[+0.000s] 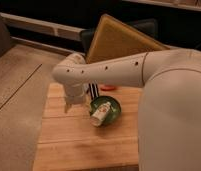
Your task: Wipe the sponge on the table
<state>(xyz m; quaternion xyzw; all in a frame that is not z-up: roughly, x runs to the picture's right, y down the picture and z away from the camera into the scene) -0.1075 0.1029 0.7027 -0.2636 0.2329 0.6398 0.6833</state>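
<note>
Left of the green bowl (116, 106), just beside its rim: the gripper (74, 106), hanging from a bent white wrist and pointing straight down at the table (69, 145). Over the wood or touching it, cannot tell which. Partly open. Sponge hidden in this view; cannot tell where it lies.

Inside the bowl: a small white container (100, 116), lying slanted against the near-left wall, with some dark print on its side.

Behind the bowl, near its far rim: a flat orange-red round thing (108, 87), lying on the table. Between that far rim and the wrist: a few dark thin bars (94, 90), standing upright, too unclear to name.

Above the bowl: the white arm (114, 66), crossing from the right toward the wrist, with a row of small dark holes along its side. Right of the bowl, widening into a bulky rounded shell and covering that side of the table.

Farther behind the bowl, past the table's far edge: a big mustard-yellow textured panel (119, 37), tilted with one corner up.

Under the bowl: light plank strips, glued side by side, running left to right. Well left of the bowl, beyond the table's left edge: pale grey-brown floor (14, 100)
</note>
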